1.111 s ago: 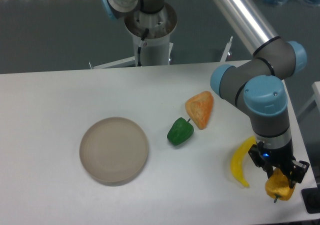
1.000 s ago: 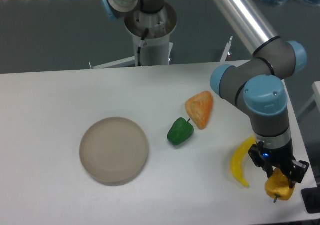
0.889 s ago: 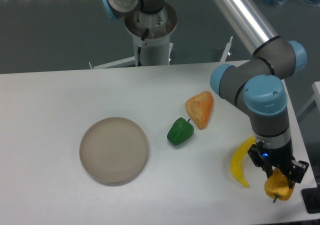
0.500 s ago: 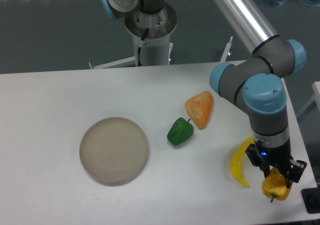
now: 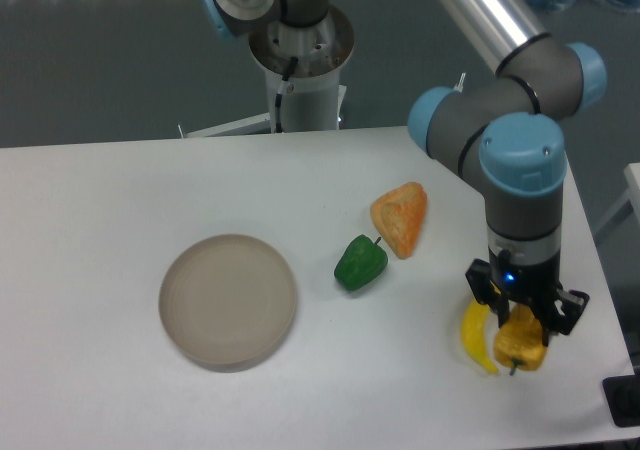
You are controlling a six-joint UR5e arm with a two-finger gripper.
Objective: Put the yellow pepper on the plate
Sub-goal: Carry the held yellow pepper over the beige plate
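Observation:
The yellow pepper (image 5: 520, 344) hangs at the right side of the table, stem pointing down, with my gripper (image 5: 518, 322) shut on it from above. It is lifted off the tabletop, just right of the banana. The plate (image 5: 229, 300), a round grey-beige disc, lies at the left-centre of the table, far to the left of the gripper, with nothing on it.
A yellow banana (image 5: 474, 337) lies right beside the held pepper. A green pepper (image 5: 360, 263) and an orange wedge-shaped toy food (image 5: 400, 218) sit between the gripper and the plate. The table's right edge is close to the arm. The robot base (image 5: 298, 65) stands at the back.
The gripper has risen and moved left with the yellow pepper, from near the table's front right corner to just beside the banana.

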